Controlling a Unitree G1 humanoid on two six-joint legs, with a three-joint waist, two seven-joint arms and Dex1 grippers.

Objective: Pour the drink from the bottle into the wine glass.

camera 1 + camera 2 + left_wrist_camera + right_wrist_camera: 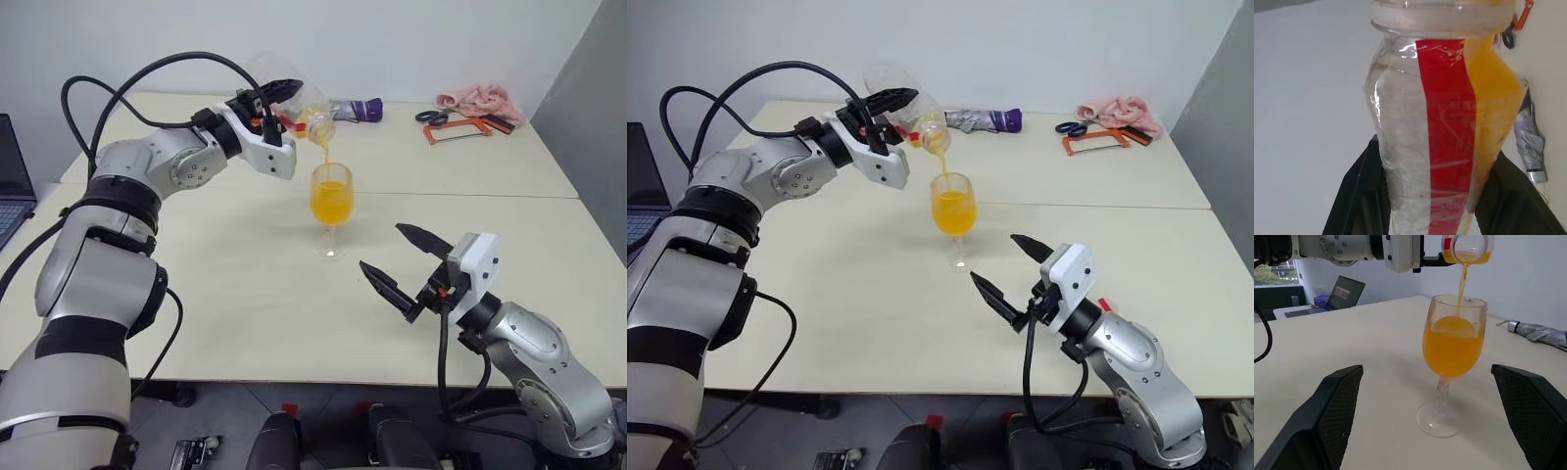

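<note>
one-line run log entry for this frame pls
phase: pouring | left gripper: shut on bottle, tipped over wine glass | drink: streaming in | right gripper: open, empty

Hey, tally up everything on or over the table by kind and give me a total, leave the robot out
Bottle: 1, tilted over the glass
Wine glass: 1, with orange drink in it
Folded umbrella: 1
Pink cloth: 1
Scissors: 1
Orange-framed saw: 1
Total: 6
</note>
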